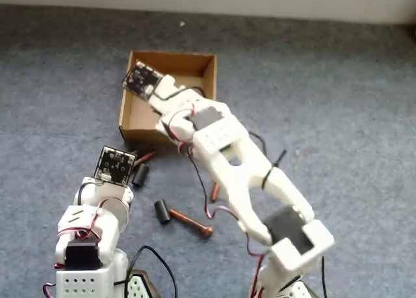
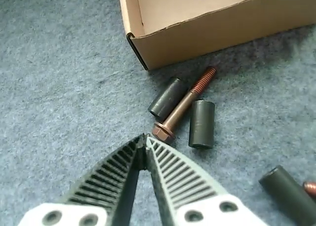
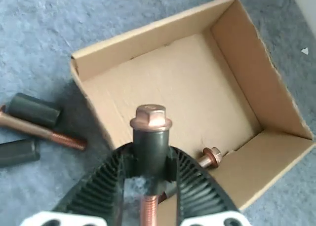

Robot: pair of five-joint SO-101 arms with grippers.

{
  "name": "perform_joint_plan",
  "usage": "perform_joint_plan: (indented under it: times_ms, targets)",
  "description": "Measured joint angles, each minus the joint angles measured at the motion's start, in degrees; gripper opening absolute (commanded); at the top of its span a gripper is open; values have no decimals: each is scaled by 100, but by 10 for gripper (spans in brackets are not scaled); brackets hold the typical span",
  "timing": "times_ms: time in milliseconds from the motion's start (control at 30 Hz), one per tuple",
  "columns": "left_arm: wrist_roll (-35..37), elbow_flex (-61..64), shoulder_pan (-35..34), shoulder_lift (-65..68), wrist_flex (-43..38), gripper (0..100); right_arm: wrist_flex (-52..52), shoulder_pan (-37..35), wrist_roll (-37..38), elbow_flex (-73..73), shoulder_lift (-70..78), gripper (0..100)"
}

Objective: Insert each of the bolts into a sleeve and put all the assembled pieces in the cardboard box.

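We see the right jaws clamped on a sleeve with a bolt through it [image 3: 149, 142], held above the cardboard box [image 3: 256, 83]; a bolt head [image 3: 211, 156] lies in a box corner. Left jaws closed on nothing, tips just beside the head of a loose bolt [image 2: 181, 105] on the grey bench [image 2: 59, 63] outside the box, one sleeve [image 2: 167, 96] and a second sleeve [image 2: 202, 123] either side. A third sleeve [image 1: 162, 211] and another bolt [image 1: 190, 222] lie nearer the arm bases

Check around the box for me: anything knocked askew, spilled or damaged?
Nothing stands out. The right claw grips a sleeved bolt over the cardboard box, whose walls look intact. By its corner a loose bolt lies between one sleeve and another sleeve: unassembled, not spilled.
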Motion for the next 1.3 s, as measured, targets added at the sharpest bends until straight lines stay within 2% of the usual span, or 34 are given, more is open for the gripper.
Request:
perform_joint_plan:
  times_ms: [200,400,600,800,1033,1300]
  targets:
    - [0,0,0,0,0,10,0,88,9,-826,1196,6]
    - [0,0,0,0,0,10,0,114,9,-1134,1618,10]
    - [0,0,0,0,0,10,0,123,9,-1134,1618,17]
    - [0,0,0,0,0,9,9,123,9,-1134,1618,151]
    - [0,0,0,0,0,9,44,123,9,-1231,1609,152]
    - [0,0,0,0,0,8,1143,123,9,-1222,598,152]
